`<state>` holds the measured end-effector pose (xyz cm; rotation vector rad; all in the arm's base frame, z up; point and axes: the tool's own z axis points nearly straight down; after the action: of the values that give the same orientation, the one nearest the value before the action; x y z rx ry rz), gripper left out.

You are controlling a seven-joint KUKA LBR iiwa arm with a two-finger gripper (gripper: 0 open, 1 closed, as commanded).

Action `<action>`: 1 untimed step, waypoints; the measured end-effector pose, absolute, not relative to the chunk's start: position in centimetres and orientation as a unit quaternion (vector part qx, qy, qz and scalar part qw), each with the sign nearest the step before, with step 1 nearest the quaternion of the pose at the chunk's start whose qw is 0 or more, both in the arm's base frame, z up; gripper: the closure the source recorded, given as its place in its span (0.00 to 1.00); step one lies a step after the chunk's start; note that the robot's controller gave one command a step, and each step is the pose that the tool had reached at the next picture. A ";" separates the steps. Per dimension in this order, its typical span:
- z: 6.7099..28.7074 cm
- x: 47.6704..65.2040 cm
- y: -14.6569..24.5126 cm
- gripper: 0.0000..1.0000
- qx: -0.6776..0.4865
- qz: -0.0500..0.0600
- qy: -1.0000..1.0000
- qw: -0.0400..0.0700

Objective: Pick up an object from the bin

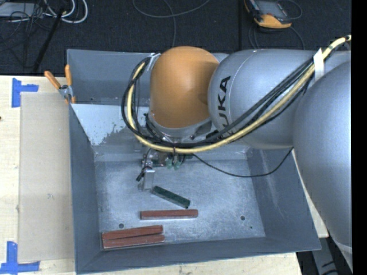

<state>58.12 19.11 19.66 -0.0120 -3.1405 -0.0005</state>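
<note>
Low over the back-middle of the grey metal bin [83, 182], found the gripper [147, 177], tucked beneath the orange wrist cover [180, 87] and the looped cables [133, 125] of the arm. Could not tell its opening, nor make out anything in its hold. Counted four loose things on the bin floor, all long and flat, none heaped. Noted a dark green bar [170, 196] as nearest, lying tilted just in front of the gripper and toward the view's right, upper-left end close beside the tip; could not judge contact. Saw a reddish-brown bar [168, 214] just in front of that, lying level, apart from the green one. Marked two more brown bars [132, 232] farther front and left, laid side by side and touching, near the front wall.
</note>
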 end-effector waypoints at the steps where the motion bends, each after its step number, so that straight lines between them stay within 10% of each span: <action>1: 12.4 53.6 12.2 0.00 0.055 0.002 -0.998 0.005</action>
<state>53.57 12.16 12.37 0.1718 -3.1269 0.0063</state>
